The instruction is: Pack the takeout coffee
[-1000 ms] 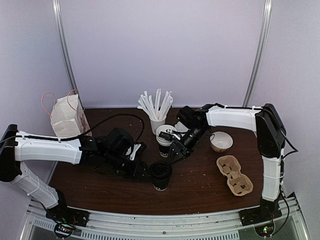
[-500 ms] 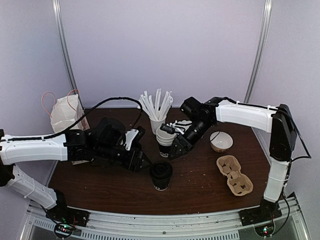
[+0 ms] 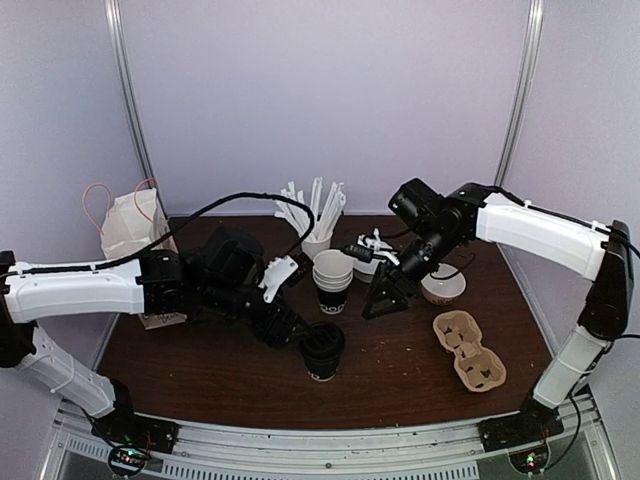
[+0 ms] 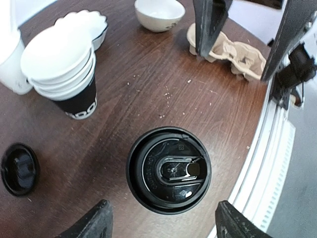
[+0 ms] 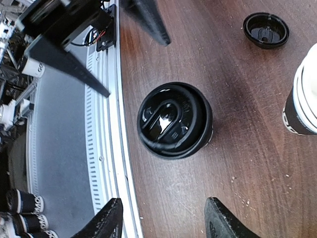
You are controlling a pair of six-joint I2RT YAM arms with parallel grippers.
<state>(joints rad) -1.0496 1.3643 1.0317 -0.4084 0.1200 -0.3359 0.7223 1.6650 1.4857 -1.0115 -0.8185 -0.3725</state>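
The takeout coffee (image 3: 322,350), a black cup with a black lid, stands upright at the front middle of the table. My left gripper (image 3: 292,329) hangs open just left of it. In the left wrist view the lid (image 4: 168,170) lies just ahead of the open gripper (image 4: 166,228), untouched. My right gripper (image 3: 383,298) is open and empty, raised to the right of and behind the cup. In the right wrist view the cup (image 5: 174,119) is well ahead of the spread gripper (image 5: 163,223).
Stacked white cups on a black cup (image 3: 332,277) stand behind the coffee. A loose black lid (image 4: 19,168) lies near them. A cream bowl (image 3: 442,285) and a cardboard cup carrier (image 3: 468,350) are at the right. A straw cup (image 3: 315,215) is at the back and a paper bag (image 3: 135,232) at the far left.
My right gripper has pulled away from the stacked cups, up and to the right. My left arm has raised its gripper a little beside the coffee cup.
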